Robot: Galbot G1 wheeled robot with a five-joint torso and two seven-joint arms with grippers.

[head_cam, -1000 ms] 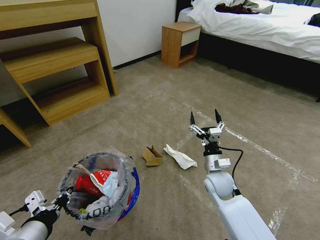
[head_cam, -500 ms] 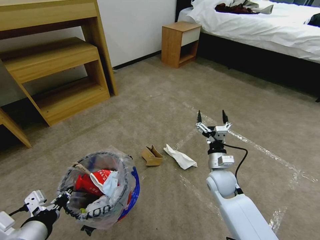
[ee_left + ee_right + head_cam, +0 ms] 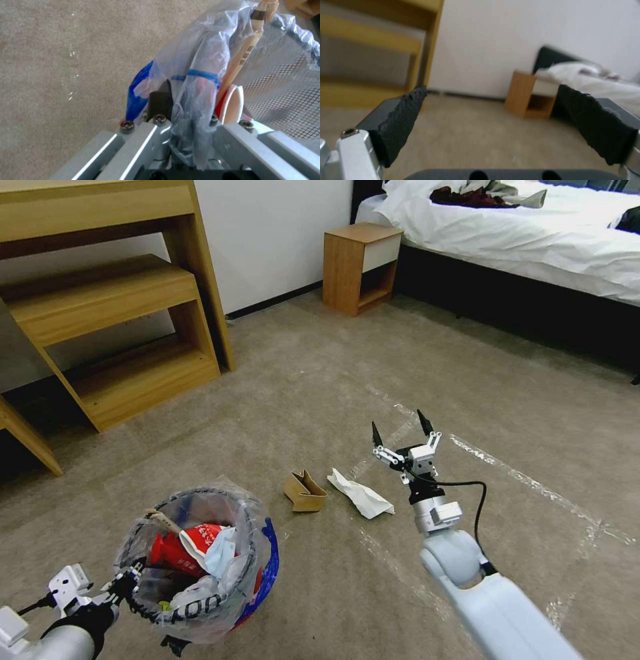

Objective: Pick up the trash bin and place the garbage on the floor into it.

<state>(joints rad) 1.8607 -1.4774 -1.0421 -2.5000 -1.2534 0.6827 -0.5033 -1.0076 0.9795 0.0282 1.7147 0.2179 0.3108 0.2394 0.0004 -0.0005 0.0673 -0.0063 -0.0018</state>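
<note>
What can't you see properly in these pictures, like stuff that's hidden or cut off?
- Bottom of the trash bin: head view, covered by the rubbish and plastic bag inside.
- Left gripper: left wrist view, the bag wraps the rim it clamps, hiding one finger.
- Inside of the folded cardboard scrap: head view, too small.
- Under the white paper: head view, hidden by the paper itself.
- Bed: cut off by the picture's edge.
</note>
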